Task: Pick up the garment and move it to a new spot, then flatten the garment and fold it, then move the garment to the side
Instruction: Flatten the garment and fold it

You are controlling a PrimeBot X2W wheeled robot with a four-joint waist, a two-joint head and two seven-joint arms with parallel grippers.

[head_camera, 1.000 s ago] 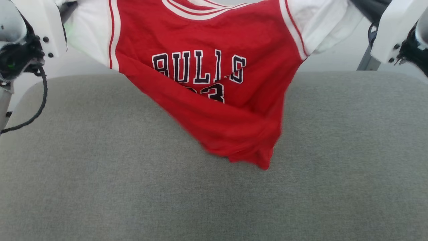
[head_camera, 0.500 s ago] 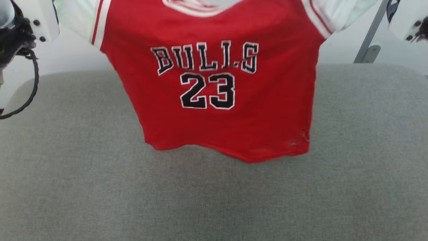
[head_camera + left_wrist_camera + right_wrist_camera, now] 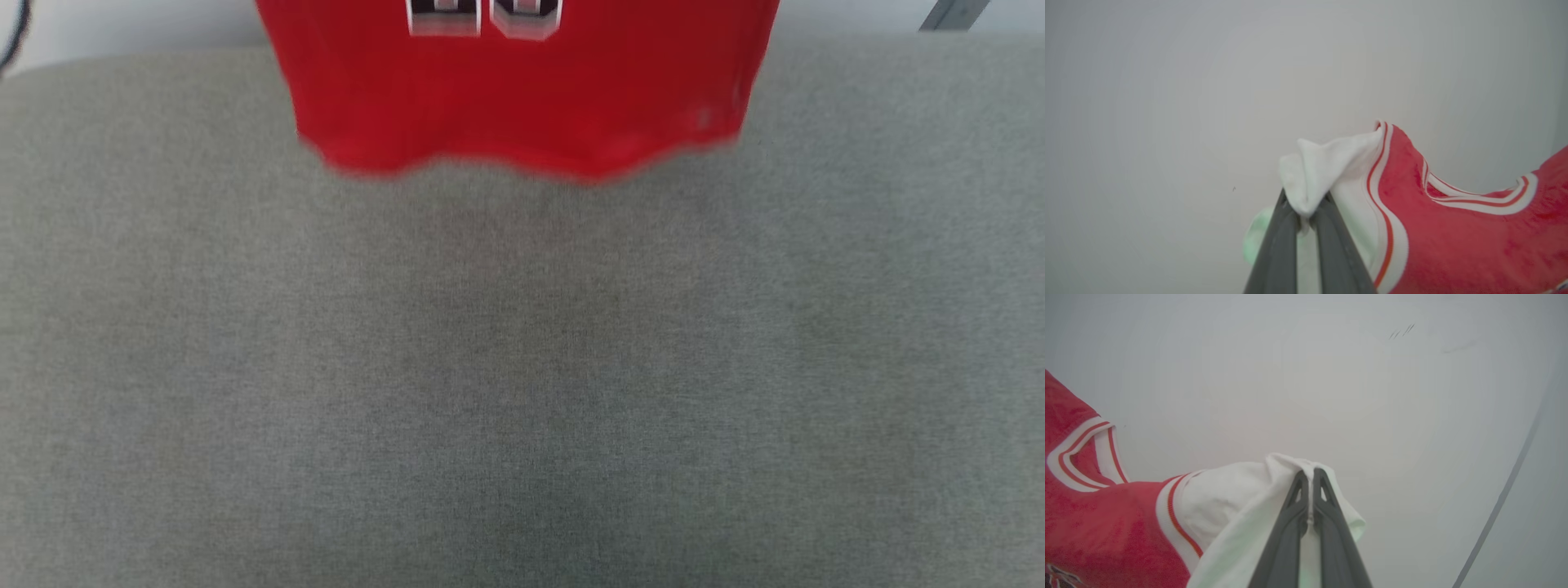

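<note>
The garment [image 3: 522, 90], a bright red jersey shirt, hangs at the top of the head view with its lower hem above the grey surface [image 3: 522, 367]; the bottom of a black-and-white number print shows. In the left wrist view my left gripper [image 3: 1304, 204] is shut on the garment's white sleeve [image 3: 1323, 167], next to the red-and-white striped trim. Over in the right wrist view my right gripper [image 3: 1309, 475] is shut on the other white sleeve [image 3: 1237, 490]. The red body [image 3: 1098, 531] stretches between the two grips.
A wide grey fabric-covered surface spreads below the hanging shirt. A pale wall [image 3: 1167, 102] stands behind it. A grey metal strut [image 3: 947, 15] shows at the top right of the head view.
The head view has shifted, so the arms have left it. The shirt, crumpled to one side a second ago, now hangs spread flat with its hem higher in the picture.
</note>
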